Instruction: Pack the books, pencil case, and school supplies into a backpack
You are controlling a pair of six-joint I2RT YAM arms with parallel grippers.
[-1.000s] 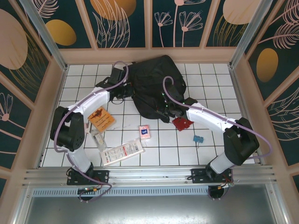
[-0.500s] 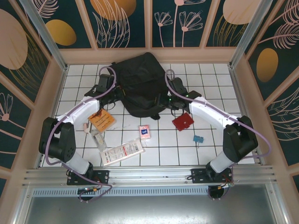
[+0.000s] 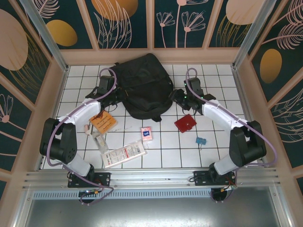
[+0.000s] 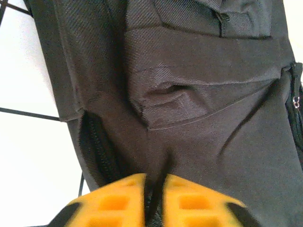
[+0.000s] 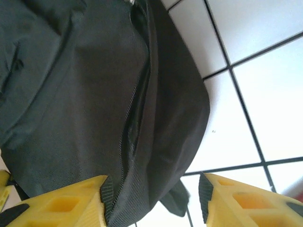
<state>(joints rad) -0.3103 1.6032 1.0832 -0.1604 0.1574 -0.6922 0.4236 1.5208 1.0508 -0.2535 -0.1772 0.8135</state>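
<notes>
Backpack (image 3: 142, 85), a big slumped mass of matte black cloth, lies in the upper middle of the top view on the white tiled table (image 3: 165, 151). The left gripper (image 3: 119, 96) meets its left edge and the right gripper (image 3: 176, 96) sits at its right edge. Below it, spread over the tiles, lie a thin orange-brown book (image 3: 103, 121) at the left, a small pink box (image 3: 147, 133) near the centre, a flat red square item (image 3: 185, 123) and a teal binder clip (image 3: 201, 140) at the right, and a long clear packet (image 3: 124, 153) with a white label at the lower left. In the left wrist view the backpack (image 4: 199, 123) shows a coarse woven twill, creased into soft folds, with a stitched pocket flap across the top and a toothed zipper (image 4: 97, 146) running down the left. The left gripper (image 4: 154, 194) rises from the bottom edge, its yellow moulded fingers (image 4: 113, 203) nearly together with dark cloth in the narrow slit; whether they pinch it I cannot tell. In the right wrist view the backpack (image 5: 85, 94) fills the left and centre, a curved zipper seam (image 5: 137, 94) running down its rounded edge, glossy tiles (image 5: 265, 94) at the right. The right gripper (image 5: 154, 189) stands spread wide at the bottom, the bag's edge lying between its yellow fingers.
</notes>
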